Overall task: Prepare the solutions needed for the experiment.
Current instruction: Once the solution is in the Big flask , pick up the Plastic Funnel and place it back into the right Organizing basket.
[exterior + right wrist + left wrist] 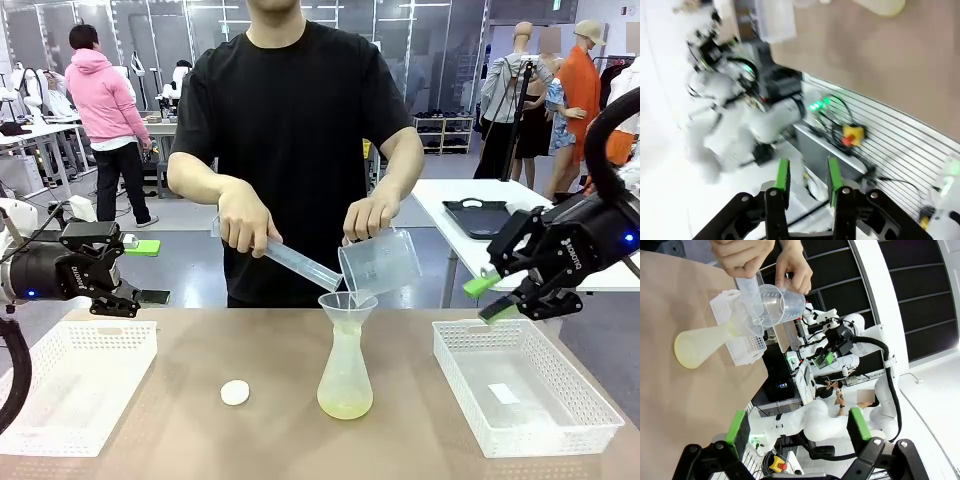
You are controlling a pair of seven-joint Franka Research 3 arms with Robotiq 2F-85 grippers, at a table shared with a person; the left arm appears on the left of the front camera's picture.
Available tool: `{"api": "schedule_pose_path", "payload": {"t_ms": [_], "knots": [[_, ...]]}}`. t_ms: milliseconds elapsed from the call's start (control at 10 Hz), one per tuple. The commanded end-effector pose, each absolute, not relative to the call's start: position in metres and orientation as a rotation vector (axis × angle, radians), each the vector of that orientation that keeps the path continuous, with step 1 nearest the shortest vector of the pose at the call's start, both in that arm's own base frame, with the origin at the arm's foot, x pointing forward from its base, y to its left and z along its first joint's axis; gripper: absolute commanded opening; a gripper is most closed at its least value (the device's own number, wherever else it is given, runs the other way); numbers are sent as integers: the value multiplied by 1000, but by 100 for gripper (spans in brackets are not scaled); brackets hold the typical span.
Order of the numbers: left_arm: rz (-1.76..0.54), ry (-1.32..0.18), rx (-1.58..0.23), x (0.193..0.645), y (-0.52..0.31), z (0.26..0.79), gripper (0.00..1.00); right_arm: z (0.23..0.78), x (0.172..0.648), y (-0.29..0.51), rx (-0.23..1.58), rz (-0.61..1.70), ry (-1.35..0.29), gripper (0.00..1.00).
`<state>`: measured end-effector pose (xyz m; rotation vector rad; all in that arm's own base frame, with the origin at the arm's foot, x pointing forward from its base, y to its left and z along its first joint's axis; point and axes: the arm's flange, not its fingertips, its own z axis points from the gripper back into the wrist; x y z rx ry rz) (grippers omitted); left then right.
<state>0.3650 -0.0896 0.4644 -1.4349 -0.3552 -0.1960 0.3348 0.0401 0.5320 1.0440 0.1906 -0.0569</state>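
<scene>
**Shallow yellow-green layer in the flask, both claws empty**

Solutions (345,403): pale yellow-green, clear and watery, only a thin layer across the bottom of the flask (345,365). Same tint in the left wrist view (687,351), pooled at the flask's wide end (705,340).

Flask upright on the brown table (200,440), clear funnel (347,302) seated in its neck. Right above the funnel, a clear beaker (380,262) tipped toward it in one of the person's hands (370,215). Beside the beaker, a clear measuring cylinder (300,265) slanted down toward the funnel in the other hand (245,222). No telling how much either vessel holds.

White mesh basket (75,375) well to the left of the flask, nothing seen inside. Second white basket (520,385) well to the right of the flask, a flat white slip (503,393) on its floor. Small white round disc (235,393) on the table just left of the flask.

Left gripper (148,272) up above the left-hand basket, released, pads spread wide (797,426), nothing between them. Right gripper (489,298) above the far edge of the right-hand basket, fingers half drawn together (808,175), a narrow bare gap between the green pads, grasping nothing.

Hard to judge whether the cylinder's lower end sits inside the beaker or just beside it. Right wrist view blurred, the flask's base (885,6) cut off at its top edge.
</scene>
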Motion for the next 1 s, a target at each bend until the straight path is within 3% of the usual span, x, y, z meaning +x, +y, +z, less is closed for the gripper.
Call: {"api": "schedule_pose_path", "payload": {"t_ms": [0, 200, 900], "knots": [[-198, -348, -1445, 364, -89, 466, 100, 521, 321, 51, 1139, -156, 95, 39], [-198, -348, -1445, 364, -89, 466, 100, 513, 315, 60, 1199, -216, 108, 39], [-198, -348, -1445, 364, -89, 466, 100, 521, 327, 38, 1142, -152, 128, 39]]}}
